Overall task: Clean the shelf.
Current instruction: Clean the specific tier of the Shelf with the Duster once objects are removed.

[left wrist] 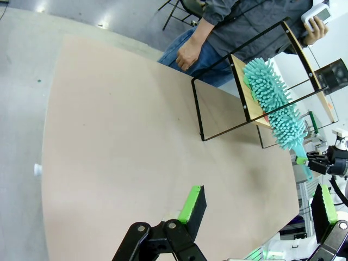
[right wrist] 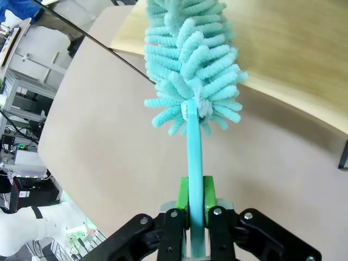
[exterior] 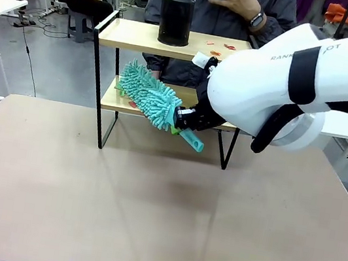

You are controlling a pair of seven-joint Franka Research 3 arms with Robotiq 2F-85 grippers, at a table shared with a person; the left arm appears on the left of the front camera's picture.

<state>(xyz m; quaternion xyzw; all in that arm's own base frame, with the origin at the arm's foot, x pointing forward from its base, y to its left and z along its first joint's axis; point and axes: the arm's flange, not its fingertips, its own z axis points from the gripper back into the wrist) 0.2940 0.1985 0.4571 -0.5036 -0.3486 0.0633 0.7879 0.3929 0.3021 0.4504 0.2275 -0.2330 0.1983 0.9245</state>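
Observation:
The shelf (exterior: 136, 36) stands at the table's far side, two light boards in a black frame. A teal fluffy duster (exterior: 148, 93) lies slanted across its lower board (exterior: 112, 99), and my right gripper (exterior: 185, 120) is shut on the duster's handle in front of that board. In the right wrist view the handle (right wrist: 194, 163) runs up between the green pads (right wrist: 182, 198) to the duster head (right wrist: 190, 60) over the lower board (right wrist: 293, 54). My left gripper (left wrist: 258, 209) hangs open over the table, well short of the shelf (left wrist: 244, 103) and the duster (left wrist: 274, 106).
A black cylinder (exterior: 175, 19) and small red scraps (exterior: 218, 45) sit on the top board. Another red scrap (exterior: 132, 105) lies on the lower board by the duster. A person (exterior: 220, 8) stands right behind the shelf, holding a phone. The brown tabletop (exterior: 148, 212) stretches in front.

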